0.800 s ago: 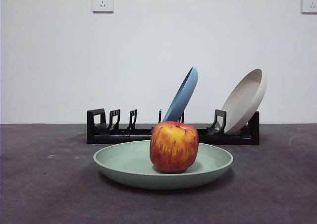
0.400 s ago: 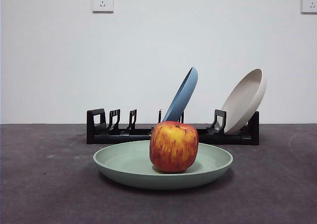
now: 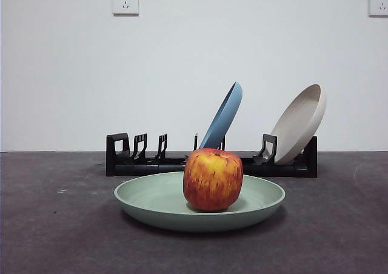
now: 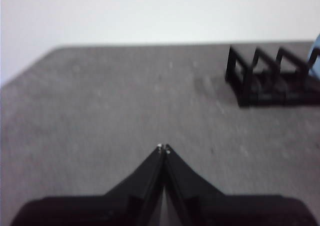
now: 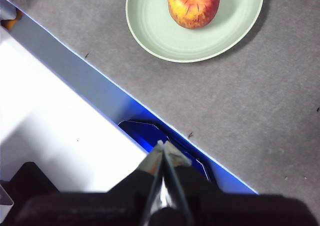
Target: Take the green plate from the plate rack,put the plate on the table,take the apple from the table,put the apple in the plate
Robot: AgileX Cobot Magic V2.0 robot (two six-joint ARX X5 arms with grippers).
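With the apple [image 3: 213, 179] resting in the plate [image 3: 157, 200] before the rack [image 3: 124, 159], both grippers [image 4: 163, 148] [image 5: 163, 147] clenched empty, only a stray bump could roll it out.

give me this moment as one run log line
apple: in green plate | plate: on table | left gripper: shut, empty | right gripper: shut, empty

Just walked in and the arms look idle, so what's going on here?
Nothing is being handled right now. The apple sits in the green plate, which lies flat on the table in front of the plate rack. A blue plate and a beige plate lean in the rack. The left gripper and right gripper are both shut, away from the plate.
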